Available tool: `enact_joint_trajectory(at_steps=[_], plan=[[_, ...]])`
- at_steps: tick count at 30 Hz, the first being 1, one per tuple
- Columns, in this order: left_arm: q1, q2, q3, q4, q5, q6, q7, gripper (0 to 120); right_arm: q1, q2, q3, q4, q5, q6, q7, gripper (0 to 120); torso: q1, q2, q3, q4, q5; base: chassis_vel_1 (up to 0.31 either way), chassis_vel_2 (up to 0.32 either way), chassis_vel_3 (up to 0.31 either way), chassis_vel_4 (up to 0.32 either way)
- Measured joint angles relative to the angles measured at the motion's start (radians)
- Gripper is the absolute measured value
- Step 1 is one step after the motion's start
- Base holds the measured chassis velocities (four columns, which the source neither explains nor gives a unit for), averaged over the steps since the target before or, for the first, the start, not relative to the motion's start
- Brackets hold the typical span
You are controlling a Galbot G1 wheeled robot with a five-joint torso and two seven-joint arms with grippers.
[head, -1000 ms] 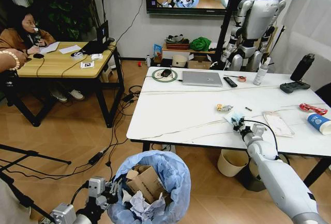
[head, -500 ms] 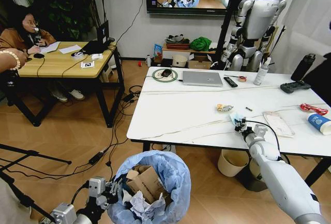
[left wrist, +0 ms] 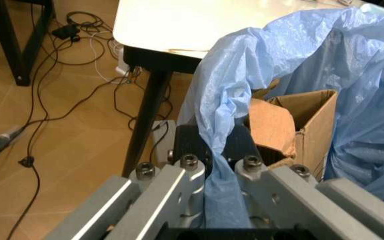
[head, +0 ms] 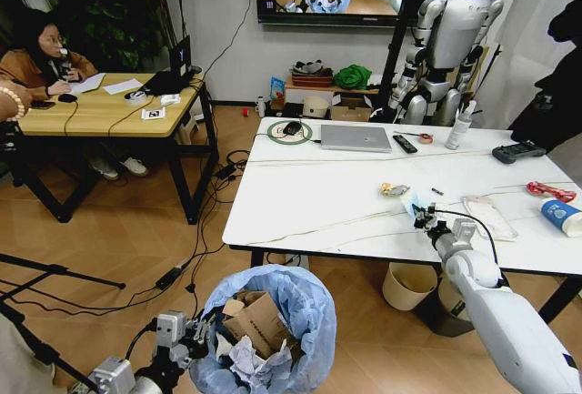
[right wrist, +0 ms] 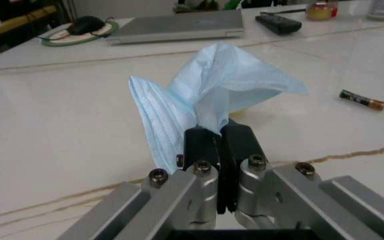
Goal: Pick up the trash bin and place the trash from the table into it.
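Right gripper (head: 424, 221): it is over the near right part of the tabletop (head: 309, 203); its jaws are pressed together on a light-blue face mask (right wrist: 209, 95), which stands up crumpled out of them.
Face mask in the head view (head: 414, 205): a small pale-blue piece at the tip of the right gripper, just above the marble surface.
Left gripper (left wrist: 209, 165): low and near, on the left, below the table edge; its jaws pinch the blue plastic bag at the rim of the trash bin (head: 264, 326).
Trash bin: it is in front of the table, at the near left side, held by the left gripper; the bag (left wrist: 325, 65) bulges around it.
Inside the bin: a brown cardboard box (left wrist: 292, 125) and crumpled white tissues (head: 250, 362).
Trash on the tabletop: a small yellowish wrapper (head: 395, 190) just beyond the right gripper, a clear plastic bag (head: 489, 217) to its right, a red wrapper (head: 550, 192) and a blue-white paper cup (head: 561, 217) at the far right edge.
Small battery (right wrist: 362, 99): it lies on the marble near the mask, not touching it.
Other things, far side: a laptop (head: 356, 138), a remote (head: 405, 144) and a bottle (head: 460, 127).
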Motion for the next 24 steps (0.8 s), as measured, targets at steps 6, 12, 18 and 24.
enact_joint_trajectory(at_steps=[6, 12, 18, 24], plan=[[0.005, -0.002, 0.002, -0.001, 0.005, 0.0, 0.0, 0, -0.054, -0.039, -0.022, 0.13, 0.028, 0.01, -0.021, 0, 0.0, 0.0, 0.0, 0.0, 0.0, 0.0, 0.0, 0.0, 0.0], [0.007, -0.004, 0.003, -0.005, 0.009, 0.0, 0.0, 0, -0.091, -0.067, -0.053, 0.25, 0.054, 0.024, -0.043, 0, 0.0, 0.0, 0.0, 0.0, 0.0, 0.0, 0.0, 0.0, 0.0], [0.009, -0.002, 0.001, -0.008, 0.01, 0.0, 0.0, 0, -0.12, -0.112, -0.115, 0.363, 0.095, 0.06, -0.088, 0, 0.0, 0.0, 0.0, 0.0, 0.0, 0.0, 0.0, 0.0, 0.0], [0.013, -0.009, 0.001, -0.013, 0.009, 0.0, 0.0, 0, -0.104, -0.146, -0.222, 0.447, 0.151, 0.103, -0.136, 0, 0.0, 0.0, 0.0, 0.0, 0.0, 0.0, 0.0, 0.0, 0.0]])
